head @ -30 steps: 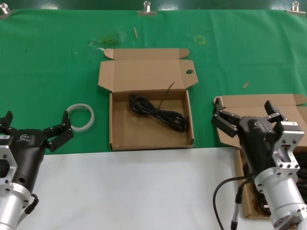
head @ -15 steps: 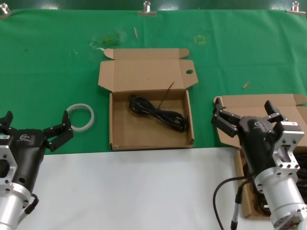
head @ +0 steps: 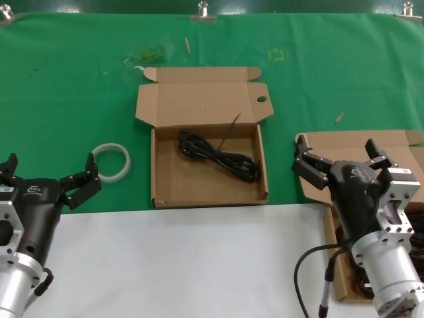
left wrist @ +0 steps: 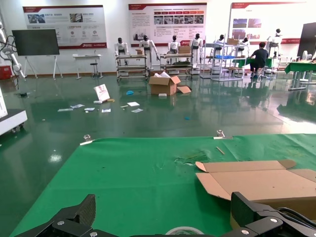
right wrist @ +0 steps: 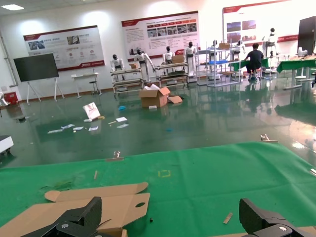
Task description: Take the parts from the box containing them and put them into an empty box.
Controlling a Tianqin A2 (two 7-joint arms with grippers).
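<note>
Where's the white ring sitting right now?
In the head view the white ring lies flat on the green mat on the robot's left, beside the holed-lid box and just ahead of the left gripper.

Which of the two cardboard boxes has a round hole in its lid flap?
The middle box, holding one black cable. The right box, behind the right gripper, shows no hole.

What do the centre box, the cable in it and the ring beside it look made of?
Centre box: plain brown matte cardboard, with folded flaps. Cable: black, probably rubber- or plastic-sheathed, lying in loose, slightly glossy coils. Ring: whitish, translucent, likely plastic or tape.
</note>
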